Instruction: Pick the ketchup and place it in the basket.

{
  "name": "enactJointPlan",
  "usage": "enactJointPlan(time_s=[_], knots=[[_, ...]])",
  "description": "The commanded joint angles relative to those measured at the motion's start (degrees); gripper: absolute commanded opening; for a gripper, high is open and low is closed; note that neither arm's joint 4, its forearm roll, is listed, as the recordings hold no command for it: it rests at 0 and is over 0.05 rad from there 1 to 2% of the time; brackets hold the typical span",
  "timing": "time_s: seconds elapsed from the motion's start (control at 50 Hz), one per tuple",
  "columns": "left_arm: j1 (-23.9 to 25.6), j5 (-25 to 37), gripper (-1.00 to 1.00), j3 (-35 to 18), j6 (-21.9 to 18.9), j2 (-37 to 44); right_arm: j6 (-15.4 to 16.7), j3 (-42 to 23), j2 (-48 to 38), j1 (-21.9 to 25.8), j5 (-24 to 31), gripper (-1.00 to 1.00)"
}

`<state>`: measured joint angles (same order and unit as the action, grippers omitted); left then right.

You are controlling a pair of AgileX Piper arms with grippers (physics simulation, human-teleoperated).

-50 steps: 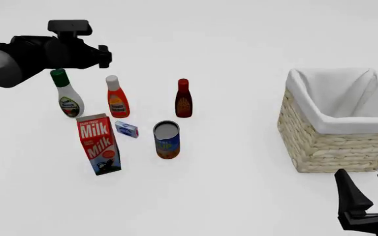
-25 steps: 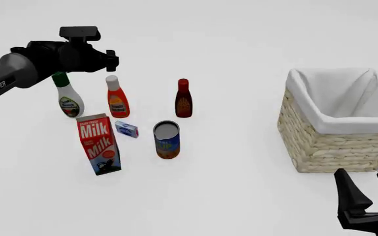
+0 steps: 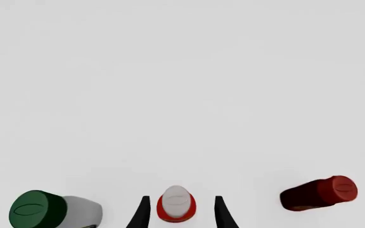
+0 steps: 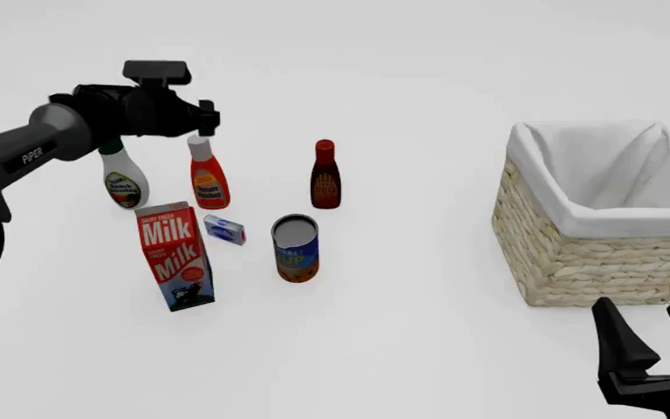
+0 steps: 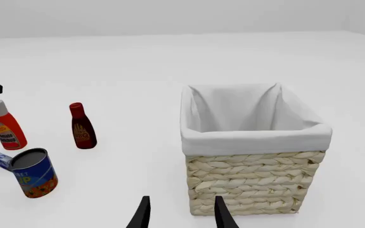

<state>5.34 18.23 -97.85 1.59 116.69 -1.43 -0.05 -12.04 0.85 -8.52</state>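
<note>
Approach step: the left hand (image 3: 177, 213) hangs above the ketchup (image 4: 207, 179), fingers spread to either side of its cap in the left wrist view, not yet touching; the bottle stands upright on the worktop (image 4: 428, 332), well apart from the basket (image 4: 600, 229). Next, judged: lower straight and close below the cap; the right hand (image 4: 652, 349) rests spread near the basket.

Plain white table (image 4: 428, 78), ketchup (image 4: 207, 175), green-capped white bottle (image 4: 123, 182) at its 9 o'clock, dark bottle (image 4: 324, 175) at 3, milk carton (image 4: 175, 255), small box (image 4: 224, 230), can (image 4: 296, 249), basket (image 4: 603, 214) set at far 3 o'clock.
</note>
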Motion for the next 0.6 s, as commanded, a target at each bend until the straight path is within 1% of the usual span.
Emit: enactJointPlan(time_s=[0.02, 0.26, 0.32, 0.6], knots=[[-0.1, -0.4, 1.00, -0.8, -0.1, 1.9, -0.1, 0.0, -0.8, -0.2, -0.6, 1.00], [-0.3, -1.1, 1.00, -0.3, 0.1, 2.8, -0.2, 0.0, -0.6, -0.3, -0.3, 1.00], [-0.4, -1.6, 1.00, 0.3, 0.1, 2.9, -0.7, 0.0, -1.0, -0.9, -0.7, 1.00], [-0.7, -2.6, 1.00, 1.2, 0.5, 3.8, -0.5, 0.0, -1.4, -0.7, -1.0, 1.00]])
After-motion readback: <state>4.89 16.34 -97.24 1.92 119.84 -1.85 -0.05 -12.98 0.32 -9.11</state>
